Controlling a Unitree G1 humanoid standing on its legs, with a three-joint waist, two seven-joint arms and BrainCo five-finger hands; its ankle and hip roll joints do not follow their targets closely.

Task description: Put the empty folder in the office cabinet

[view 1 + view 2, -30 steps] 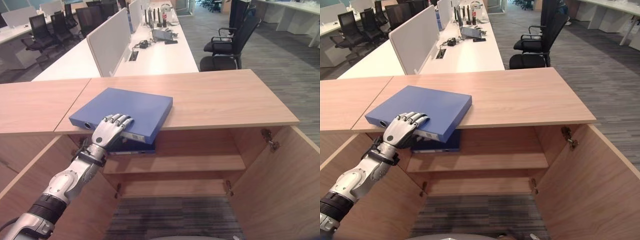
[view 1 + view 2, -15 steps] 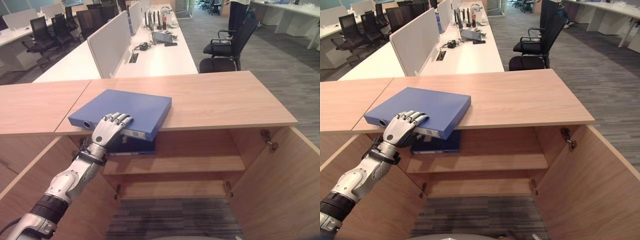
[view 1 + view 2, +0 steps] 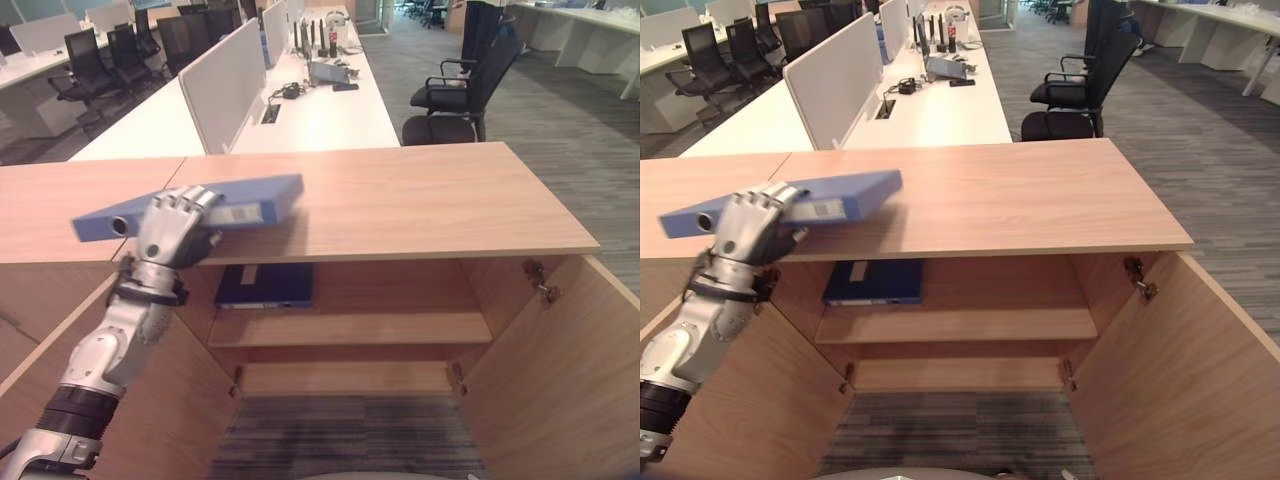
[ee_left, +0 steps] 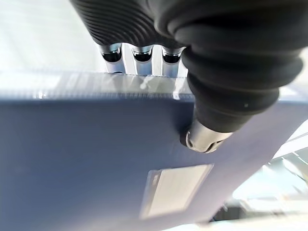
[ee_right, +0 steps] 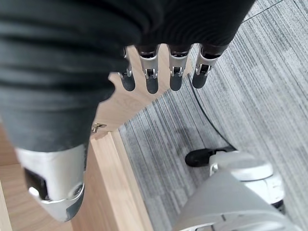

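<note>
The office cabinet stands with both doors swung wide; inside are two shelves. On the upper shelf one dark blue folder lies flat at the left end — the lower shelf holds nothing. A second folder, the light blue folder, is in the air just above the cabinet top's left front edge, held by the left hand, whose fingers curl over its top face with the thumb pressed under it, near the white label on its spine. Its long axis runs left to right, roughly level, the ring-hole end to the left, past the hand. The right hand hangs over the carpet, fingers straight and loosely spread, holding nothing.
</note>
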